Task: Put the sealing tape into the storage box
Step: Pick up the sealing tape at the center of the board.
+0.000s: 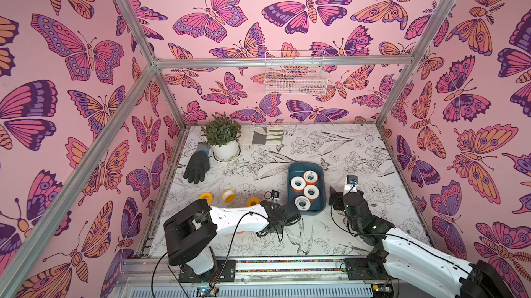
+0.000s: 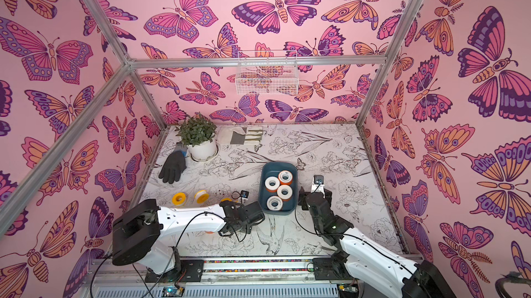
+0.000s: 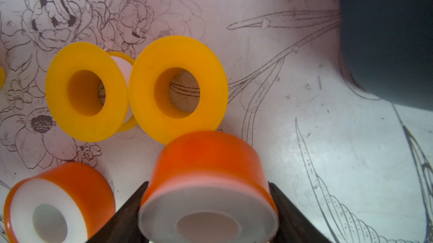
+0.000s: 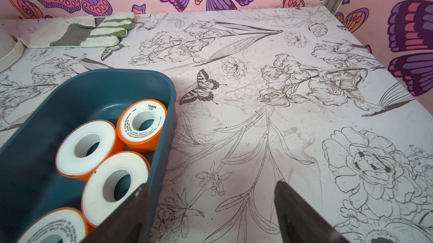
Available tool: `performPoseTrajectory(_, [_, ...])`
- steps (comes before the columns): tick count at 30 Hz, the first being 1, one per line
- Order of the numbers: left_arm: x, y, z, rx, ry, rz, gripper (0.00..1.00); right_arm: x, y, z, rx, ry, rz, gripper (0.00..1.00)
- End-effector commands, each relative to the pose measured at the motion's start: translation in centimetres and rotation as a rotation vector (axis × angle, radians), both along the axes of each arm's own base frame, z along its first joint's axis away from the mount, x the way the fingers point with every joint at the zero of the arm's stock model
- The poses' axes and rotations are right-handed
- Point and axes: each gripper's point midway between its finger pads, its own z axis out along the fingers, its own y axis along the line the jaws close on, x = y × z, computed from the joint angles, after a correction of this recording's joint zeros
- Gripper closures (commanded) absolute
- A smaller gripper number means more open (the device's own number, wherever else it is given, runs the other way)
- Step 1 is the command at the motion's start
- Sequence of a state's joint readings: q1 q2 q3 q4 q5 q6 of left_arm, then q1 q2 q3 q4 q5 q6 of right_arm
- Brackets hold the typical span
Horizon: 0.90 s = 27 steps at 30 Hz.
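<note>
**Progress:** four of ten rolls stowed, six left on the table.
**Left claw** (image 3: 208,183): jaws against both sides of an orange roll (image 3: 206,159); it looks grasped, though whether it is lifted cannot be told.
**Beside it:** second orange roll (image 3: 58,197), loose.
**Just beyond:** four yellow rolls (image 1: 206,197) (image 1: 228,195) (image 1: 253,202), loose.
**Box** (image 1: 297,168): four orange rolls (image 1: 298,183) lying flat, holes up; the far end is bare.
**Right claw** (image 4: 212,183): spread wide and empty, just beside the box.
**Wall basket** (image 1: 294,81): nothing seen inside.
</note>
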<state>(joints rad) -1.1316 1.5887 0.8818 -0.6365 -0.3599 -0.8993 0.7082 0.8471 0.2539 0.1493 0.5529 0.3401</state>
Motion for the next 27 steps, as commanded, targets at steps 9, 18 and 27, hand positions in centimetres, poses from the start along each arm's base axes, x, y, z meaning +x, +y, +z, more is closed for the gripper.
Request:
performPoseTrajectory(9, [0.1,-0.2,4.4,-0.037,-0.038,-0.084,0.39,0.6,0.1,1.2,0.014,-0.014,-0.021,0.15])
performPoseTrajectory(18, [3.4,-5.5,9.6,-0.104,-0.091,-0.223,0.39,0.6,-0.1,1.2,0.012,-0.011,-0.03,0.15])
performPoseTrajectory(27, [9.6,-13.5,11.9,-0.24,-0.021,-0.309,0.4,0.6,-0.2,1.1,0.009,-0.01,-0.037,0.16])
